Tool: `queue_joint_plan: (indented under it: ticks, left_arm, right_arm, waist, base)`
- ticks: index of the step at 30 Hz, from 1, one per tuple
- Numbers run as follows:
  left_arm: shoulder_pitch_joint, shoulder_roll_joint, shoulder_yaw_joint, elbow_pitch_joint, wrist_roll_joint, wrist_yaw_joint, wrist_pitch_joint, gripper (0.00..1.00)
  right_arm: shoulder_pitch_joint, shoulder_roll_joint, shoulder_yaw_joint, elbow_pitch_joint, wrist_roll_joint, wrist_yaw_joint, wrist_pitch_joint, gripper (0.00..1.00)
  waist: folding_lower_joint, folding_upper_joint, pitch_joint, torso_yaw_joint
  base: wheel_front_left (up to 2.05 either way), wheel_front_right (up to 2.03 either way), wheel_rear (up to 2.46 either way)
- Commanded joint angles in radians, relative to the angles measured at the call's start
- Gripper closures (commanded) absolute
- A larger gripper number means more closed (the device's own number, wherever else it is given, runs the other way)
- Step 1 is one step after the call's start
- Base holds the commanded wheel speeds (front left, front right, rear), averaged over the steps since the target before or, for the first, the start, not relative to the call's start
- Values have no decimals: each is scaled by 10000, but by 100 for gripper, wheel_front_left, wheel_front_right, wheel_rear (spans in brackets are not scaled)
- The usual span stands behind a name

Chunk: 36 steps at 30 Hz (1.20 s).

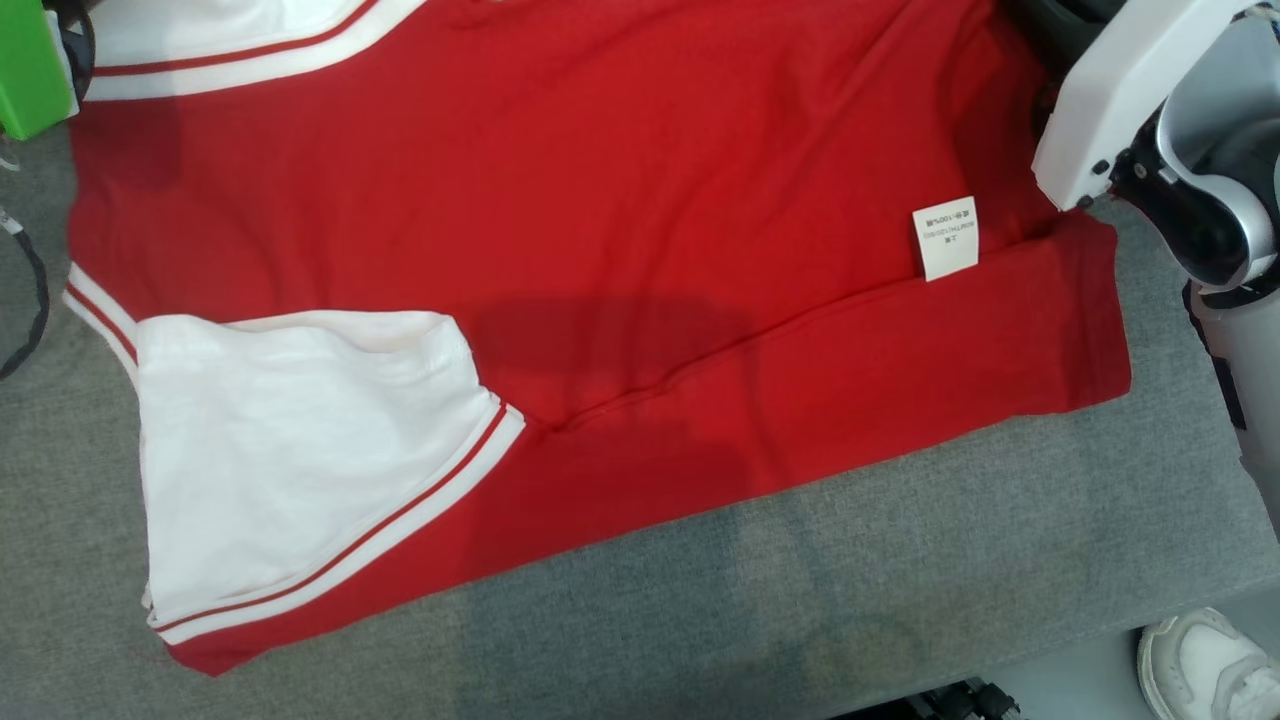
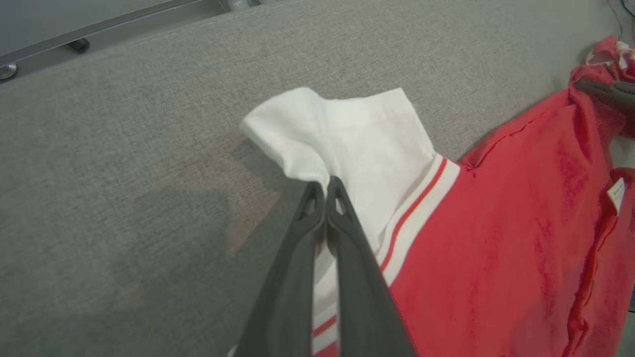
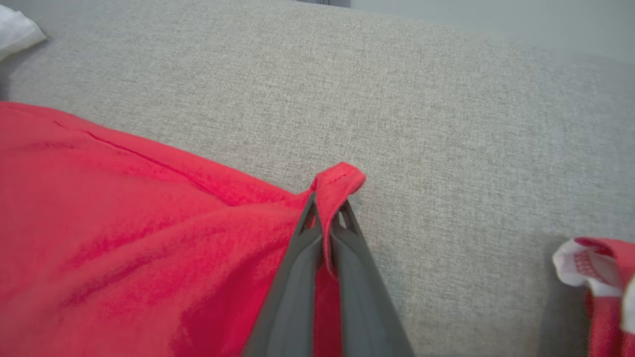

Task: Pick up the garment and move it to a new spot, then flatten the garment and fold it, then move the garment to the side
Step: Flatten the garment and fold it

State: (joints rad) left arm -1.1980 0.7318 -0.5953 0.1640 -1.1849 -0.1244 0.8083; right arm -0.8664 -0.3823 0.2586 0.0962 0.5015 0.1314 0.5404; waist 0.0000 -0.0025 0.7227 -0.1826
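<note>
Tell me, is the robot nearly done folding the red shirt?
Not yet. Done: the shirt lies spread fairly flat on the grey surface. In hand: the left gripper pinches a white sleeve, and the right gripper pinches a red hem corner. Left: folding it, then moving it aside.

The garment [image 1: 650, 200] is soft red cloth, matt, with fine creases. Its sleeve [image 1: 300, 450] is white cloth, and its band looks ribbed. The label [image 1: 945, 237] seems to be smooth white fabric. The table [image 1: 800, 600] has a grey, coarse woven cover. The fingers [image 2: 292, 277] are dark matt plastic. The arm shell [image 1: 1110, 90] is glossy white plastic.
</note>
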Motion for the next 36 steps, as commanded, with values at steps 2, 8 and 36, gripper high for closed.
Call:
queue_joint_plan:
  ticks: [2,8,36]
  left_arm:
    - [365,158,-67,-498,-125,-61,-157,100]
    - [1267,724,-74,-2003,-443,-73,-505,100]
    - [9183,1421,-145,-6659,-396,1672,-5517,100]
  right_arm:
    - [406,-159,-76,-72,174,-14,-354,100]
    - [1376,-489,-194,-309,507,-14,-1348,100]
    - [3933,-2722,1166,-85,292,-13,-4378,100]
  waist:
    - [0,25,-649,357]
    - [0,25,-1396,665]
    - [0,25,-2516,1987]
  base:
    - [0,0,0]
    - [0,0,0]
    - [0,0,0]
